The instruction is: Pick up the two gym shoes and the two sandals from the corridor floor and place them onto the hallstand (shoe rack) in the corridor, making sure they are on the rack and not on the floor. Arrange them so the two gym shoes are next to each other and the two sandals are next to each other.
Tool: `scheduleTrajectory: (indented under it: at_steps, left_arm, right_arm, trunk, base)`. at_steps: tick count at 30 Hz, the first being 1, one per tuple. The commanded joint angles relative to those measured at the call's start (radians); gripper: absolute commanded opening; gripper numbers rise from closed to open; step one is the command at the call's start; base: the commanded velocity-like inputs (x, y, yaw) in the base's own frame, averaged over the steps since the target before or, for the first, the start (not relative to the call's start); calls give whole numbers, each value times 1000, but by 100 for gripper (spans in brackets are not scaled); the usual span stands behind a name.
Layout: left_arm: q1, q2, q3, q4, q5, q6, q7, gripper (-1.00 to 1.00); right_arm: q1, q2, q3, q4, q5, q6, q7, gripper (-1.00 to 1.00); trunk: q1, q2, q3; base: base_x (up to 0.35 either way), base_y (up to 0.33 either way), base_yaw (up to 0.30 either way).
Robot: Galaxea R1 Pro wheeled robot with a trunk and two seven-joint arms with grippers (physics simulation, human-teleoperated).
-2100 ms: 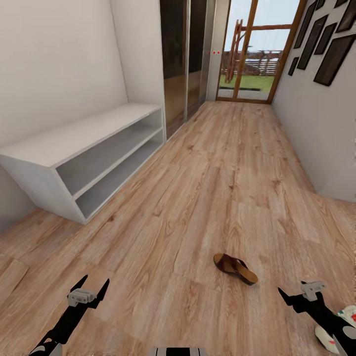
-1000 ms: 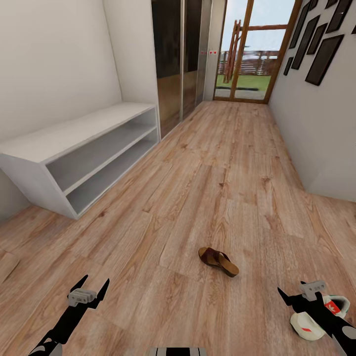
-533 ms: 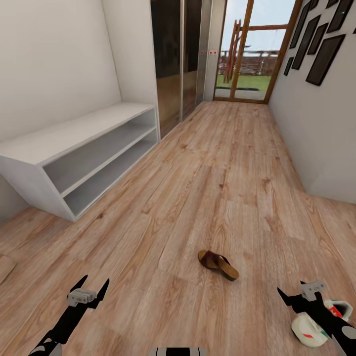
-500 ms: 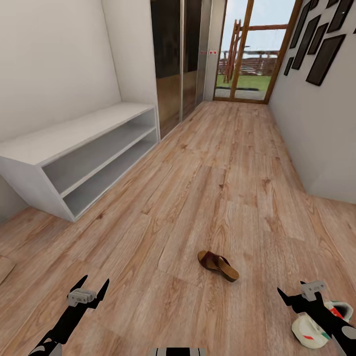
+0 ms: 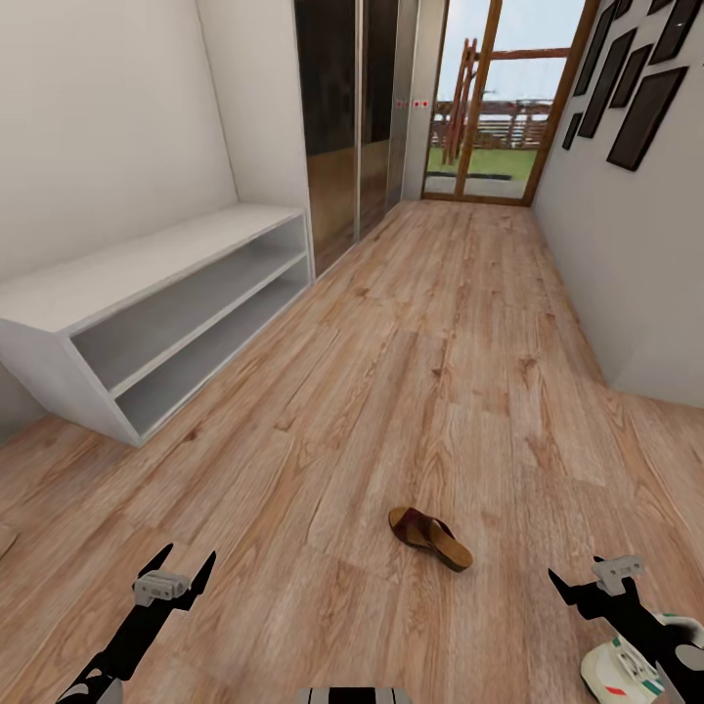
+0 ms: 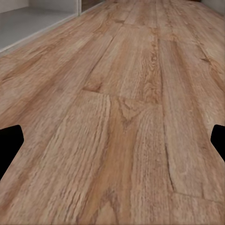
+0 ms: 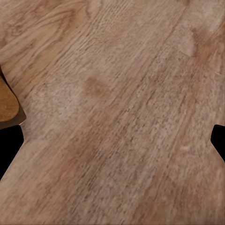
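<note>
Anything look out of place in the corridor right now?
A brown sandal lies alone mid-floor, and a white sneaker sits at the right, partly behind the right arm. The white shoe rack holds nothing on its top or visible shelves. Nothing looks damaged.

Left wall (image 5: 117, 117): plain white, unbroken up to a projecting corner. Sliding wardrobe doors (image 5: 352, 117): dark, reflective panels in the left wall beyond that corner. Glazed door (image 5: 508, 98): brown wooden frame closing the far end of the corridor, with two small red marks just beside its left jamb. Lawn (image 5: 484, 161), a fence and a reddish wooden structure (image 5: 460, 98) lie beyond the glass under a pale sky. Right wall (image 5: 626, 264): white, bearing a group of dark picture frames (image 5: 640, 88) of unequal size in its upper part.
</note>
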Motion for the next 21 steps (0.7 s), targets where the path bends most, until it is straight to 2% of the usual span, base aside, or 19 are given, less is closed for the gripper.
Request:
scheduleTrajectory:
  at_steps: [1,13,21]
  left_arm:
    - [0,0,0,0,0,0,0,100]
    - [0,-1,0,0,0,0,0,100]
    - [0,-1,-1,0,0,0,0,100]
  right_arm:
    - [0,0,0,0,0,0,0,100]
    - [0,1,0,0,0,0,0,100]
    - [0,1,0,0,0,0,0,100]
  trunk:
    - [0,0,0]
    - [0,0,0]
    - [0,0,0]
  base:
    - [13,-5,0]
    - [-2,-9,0]
    - [-135,-141,0]
